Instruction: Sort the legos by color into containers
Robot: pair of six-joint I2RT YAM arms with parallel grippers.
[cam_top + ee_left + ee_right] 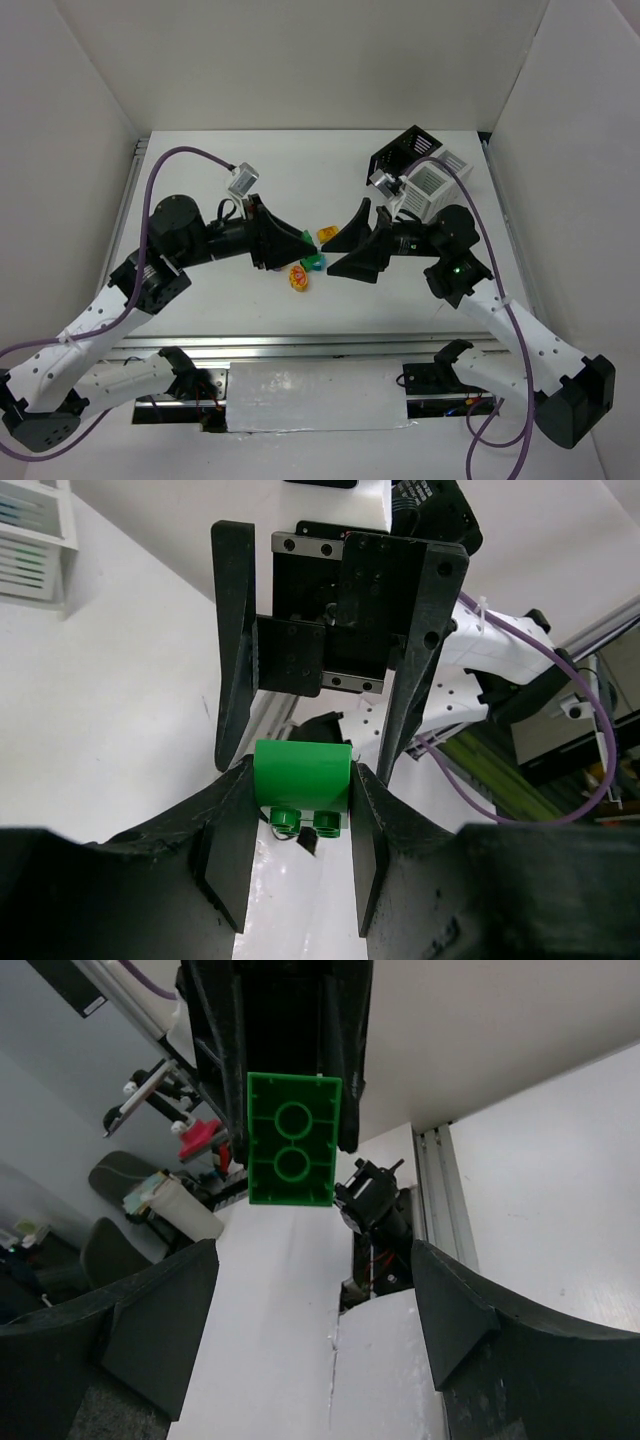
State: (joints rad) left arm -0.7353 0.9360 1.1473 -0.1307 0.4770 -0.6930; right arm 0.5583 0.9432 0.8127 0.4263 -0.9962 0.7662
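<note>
green plastic brick with two studs (300,772) sits clamped between the closed jaws of the left gripper (298,245), held off the white table (200,180) above its middle. the right gripper (310,1300) faces it nose to nose, jaws spread wide on either side of the brick and touching nothing. so the left arm alone appears to carry the piece, and the step in hand looks like handing it to the right gripper. to do that well, the right arm should keep straight along its own line until its jaws close, so its open fingers do not clip the brick. the left pads grip only the smooth sides and the brick pokes forward, so the squeeze should be firm and the wrist turns slow. on the table just below lie a small orange-yellow oval piece (327,235), a teal brick (315,262) and a red-and-yellow oval piece (299,277). it is wise to travel high enough not to sweep them. the black slatted plastic bin (408,148) and the white slatted plastic bin (432,183) stand touching at the far right corner, across the right arm's side. which one takes green cannot be told from here.
</note>
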